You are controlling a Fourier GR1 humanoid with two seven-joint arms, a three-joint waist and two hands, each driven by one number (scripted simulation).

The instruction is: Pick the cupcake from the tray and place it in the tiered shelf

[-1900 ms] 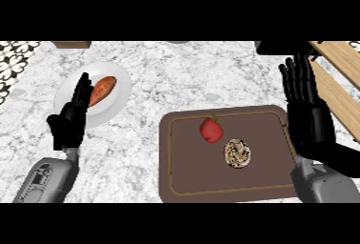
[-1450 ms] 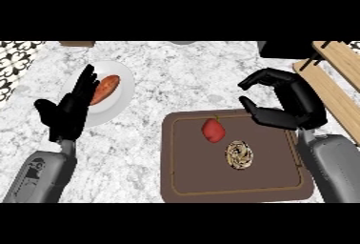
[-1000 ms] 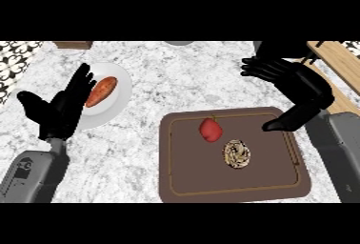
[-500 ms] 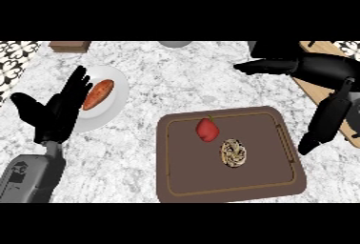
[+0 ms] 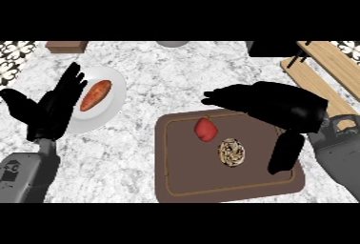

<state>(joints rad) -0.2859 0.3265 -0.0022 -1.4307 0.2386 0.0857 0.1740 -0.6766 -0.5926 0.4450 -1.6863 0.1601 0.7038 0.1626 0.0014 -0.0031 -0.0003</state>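
A brown tray lies on the marble counter at lower centre. On it sit the cupcake, brown with pale swirled topping, and a red fruit-like item up and left of it. My right hand hovers over the tray's upper right part, palm down, fingers relaxed and pointing left, thumb hanging down to the right of the cupcake; it holds nothing. My left hand rests open at the left, fingers up, over the edge of a white plate. The wooden tiered shelf shows at the upper right.
The white plate at the left carries an orange sweet potato. A brown block and a grey round object sit at the counter's far edge. A dark object stands beside the shelf.
My right hand has swung from upright at the right edge to above the tray, turning palm down and coming closer to the cupcake. The left hand drifted slightly left.
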